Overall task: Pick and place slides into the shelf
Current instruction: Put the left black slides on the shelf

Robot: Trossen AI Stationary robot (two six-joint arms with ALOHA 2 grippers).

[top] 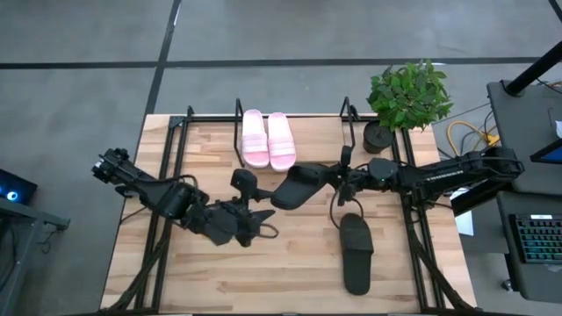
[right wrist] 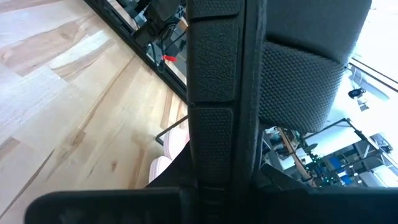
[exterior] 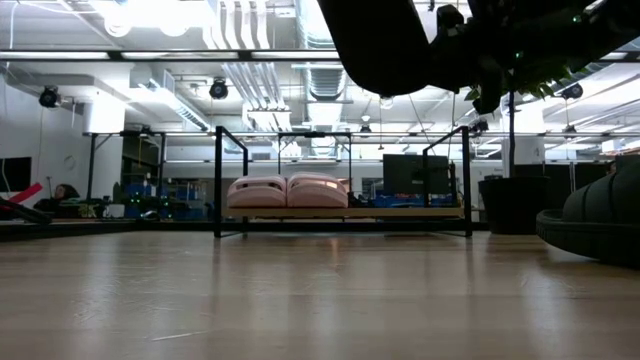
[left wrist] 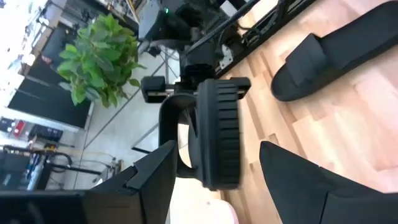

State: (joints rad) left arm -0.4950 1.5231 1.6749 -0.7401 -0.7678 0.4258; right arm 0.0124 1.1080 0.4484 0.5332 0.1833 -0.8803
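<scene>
Two light pink slides point(top: 268, 140) lie side by side on the shelf point(top: 239, 118) at the table's far edge; the low view shows them point(exterior: 290, 190) on its wooden board. My right gripper point(top: 338, 180) is shut on one black slide point(top: 301, 187), held in the air near the table's middle, in front of the shelf. The other black slide point(top: 356, 253) lies flat on the table nearer the front, right of centre. My left gripper point(top: 256, 224) is open, left of and below the held slide, touching nothing. Its wrist view looks past its fingers at the held slide point(left wrist: 217, 134). My right gripper pinches the black slide's sole at the end nearest the arm point(top: 327, 175), coming level from the table's right and lying along the slide. The slide is lifted clear point(exterior: 390, 45) and tilted, its free end pointing to the table's left. The gripper body hides the exact contact point(right wrist: 217, 162).
A potted plant point(top: 408, 92) stands at the far right corner beside the shelf's right upright point(top: 349, 114). Black frame rails run down both table sides point(top: 162, 184). Bare wood lies along the near edge point(top: 263, 281). A desk with a keyboard point(top: 536, 241) stands off the table's right.
</scene>
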